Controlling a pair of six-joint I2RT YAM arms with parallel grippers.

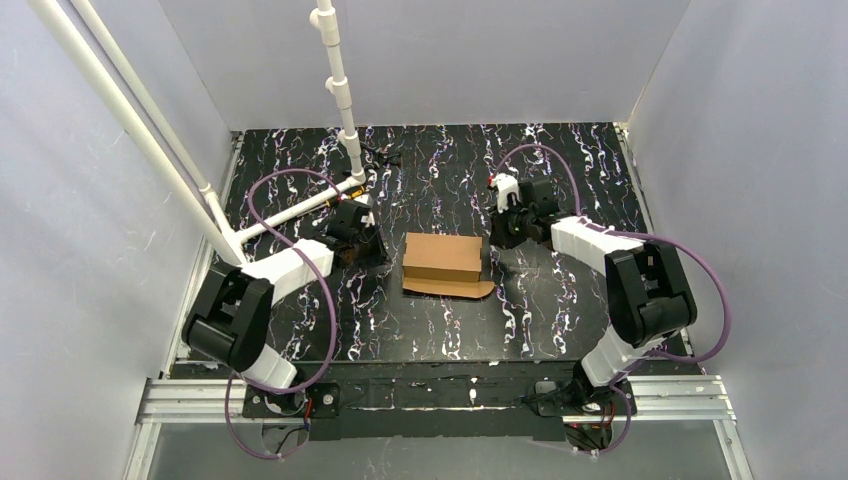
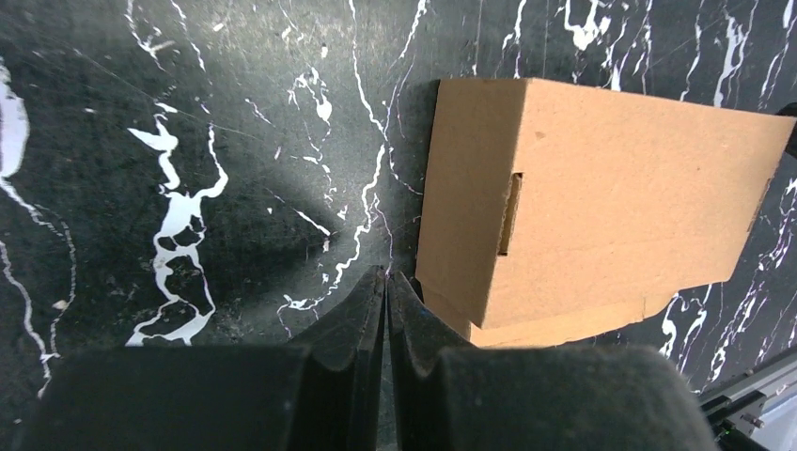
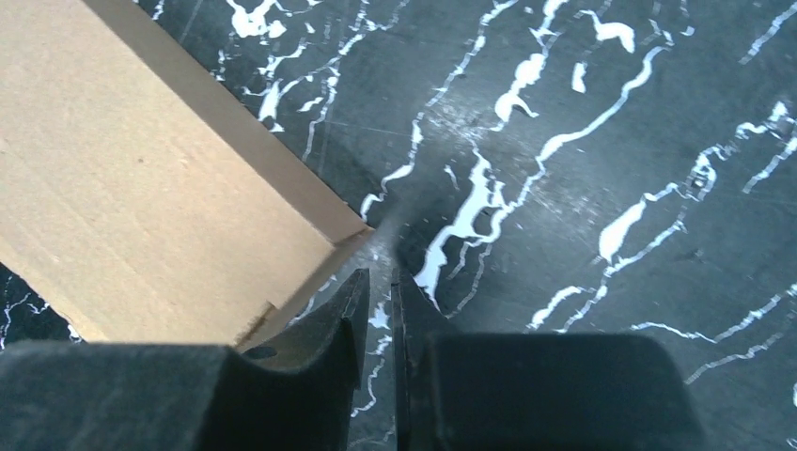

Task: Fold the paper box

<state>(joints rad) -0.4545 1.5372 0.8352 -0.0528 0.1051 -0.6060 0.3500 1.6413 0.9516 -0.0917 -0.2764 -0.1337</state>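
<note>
Top external view: plain brown matte cardboard paper box (image 1: 442, 258), rectangular and folded up, mid-counter on black white-veined marble-patterned counter (image 1: 440, 170), rounded flap (image 1: 455, 289) poking out along near edge. Open counter on every side. Just beside box's left end, left hand (image 2: 386, 274), black fingers pressed together on nothing. Near right corner, right hand (image 3: 380, 272), narrow slit, empty.

We see soft, even overhead light; top view sharp, walls (image 1: 450, 60) slightly washed. We note dull glare on table (image 3: 442, 169) in right wrist view, faint shadow beside paper box (image 2: 611, 197); wrist-view foregrounds blurred.
</note>
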